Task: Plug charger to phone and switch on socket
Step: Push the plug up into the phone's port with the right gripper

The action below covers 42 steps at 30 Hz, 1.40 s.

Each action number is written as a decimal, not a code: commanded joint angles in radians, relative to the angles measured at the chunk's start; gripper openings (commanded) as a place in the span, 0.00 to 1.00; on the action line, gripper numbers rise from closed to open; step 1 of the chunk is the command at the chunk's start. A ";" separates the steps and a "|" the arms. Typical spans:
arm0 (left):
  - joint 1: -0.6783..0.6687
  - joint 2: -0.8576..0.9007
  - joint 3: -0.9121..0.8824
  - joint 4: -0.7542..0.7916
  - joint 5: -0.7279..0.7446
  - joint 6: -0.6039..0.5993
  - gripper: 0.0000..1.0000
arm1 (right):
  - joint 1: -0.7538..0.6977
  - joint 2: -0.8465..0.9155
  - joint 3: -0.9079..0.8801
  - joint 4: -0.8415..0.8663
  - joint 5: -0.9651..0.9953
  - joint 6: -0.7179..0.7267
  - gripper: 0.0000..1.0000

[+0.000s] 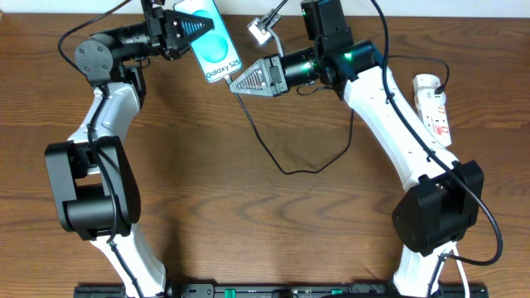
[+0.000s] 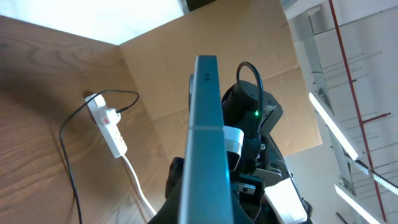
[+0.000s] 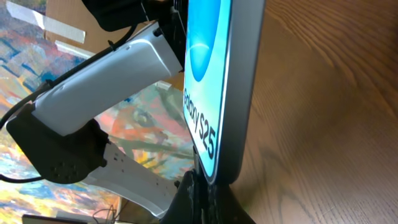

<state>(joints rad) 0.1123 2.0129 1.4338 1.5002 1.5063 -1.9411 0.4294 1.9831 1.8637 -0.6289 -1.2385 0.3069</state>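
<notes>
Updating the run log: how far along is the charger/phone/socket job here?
Done: left gripper holds the phone up off the table. In hand: right gripper has the charger tip at the phone's bottom edge; seating not visible. Left: the socket, no gripper near it, needs switching on.

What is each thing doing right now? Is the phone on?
phone, screen lit, gripped by the left fingers.
charger, tip end pinched in the right fingers at the phone's bottom edge; whether it is pushed in is hidden.
socket, charger's far end plugged into it; switch on or off, cannot tell.
</notes>
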 commanded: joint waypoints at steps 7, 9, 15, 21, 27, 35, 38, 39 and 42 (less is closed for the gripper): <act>-0.044 -0.048 0.017 0.021 0.064 -0.010 0.07 | -0.022 -0.001 0.005 0.035 0.035 0.012 0.01; -0.044 -0.048 0.017 0.021 0.065 -0.010 0.07 | -0.022 -0.001 0.005 0.038 0.036 0.012 0.01; -0.044 -0.048 0.017 0.021 0.065 -0.010 0.07 | -0.022 -0.001 0.005 0.040 0.058 0.028 0.01; -0.044 -0.048 0.017 0.021 0.065 -0.010 0.07 | -0.022 -0.001 0.005 0.046 0.058 0.029 0.01; -0.044 -0.048 0.017 0.021 0.064 -0.010 0.07 | -0.022 -0.001 0.005 0.046 0.058 0.030 0.01; -0.043 -0.048 0.017 0.021 0.065 -0.010 0.07 | -0.022 -0.001 0.005 0.045 0.058 0.030 0.01; -0.043 -0.048 0.017 0.021 0.065 -0.009 0.07 | -0.022 -0.001 0.005 0.045 0.058 0.030 0.02; -0.043 -0.048 0.017 0.021 0.065 -0.009 0.07 | -0.022 -0.001 0.005 0.045 0.058 0.030 0.03; -0.043 -0.048 0.017 0.021 0.065 -0.009 0.07 | -0.019 -0.001 0.005 0.045 0.058 0.031 0.07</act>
<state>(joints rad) 0.1009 2.0129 1.4338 1.5009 1.5032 -1.9408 0.4248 1.9831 1.8629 -0.5999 -1.2335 0.3340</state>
